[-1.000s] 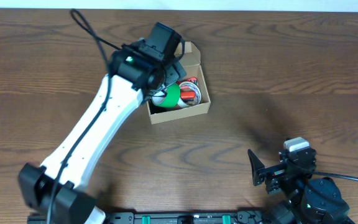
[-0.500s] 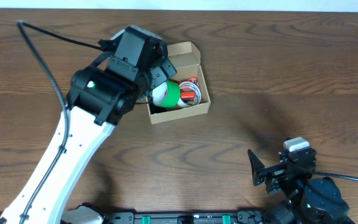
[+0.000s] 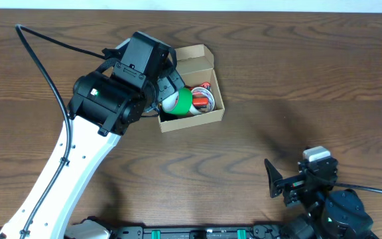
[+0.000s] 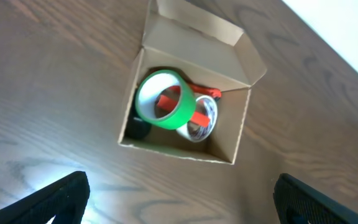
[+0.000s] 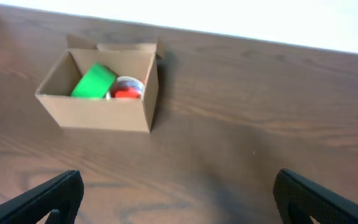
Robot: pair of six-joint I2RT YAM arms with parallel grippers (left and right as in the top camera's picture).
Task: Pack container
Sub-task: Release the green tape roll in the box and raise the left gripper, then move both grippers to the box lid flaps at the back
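The container (image 3: 197, 122) is a small tan cardboard box with its lid flap open, at the table's back middle. It also shows in the left wrist view (image 4: 179, 149) and the right wrist view (image 5: 98, 116). Inside lie a green tape roll (image 3: 182, 101) (image 4: 180, 116) (image 5: 95, 81), a clear tape roll (image 4: 205, 119) and a red item (image 4: 207, 93). My left gripper (image 4: 182, 200) is open and empty, held above the box's left side (image 3: 166, 85). My right gripper (image 3: 274, 182) (image 5: 179, 200) is open and empty at the front right, far from the box.
Dark wood table (image 3: 297, 79) all around the box. The left arm's black cable (image 3: 45, 63) loops over the left side of the table. The table's far edge meets a white wall (image 5: 260, 18).
My left wrist has drawn back to the left and risen from over the box, uncovering the green roll. The box and the right arm have not moved.
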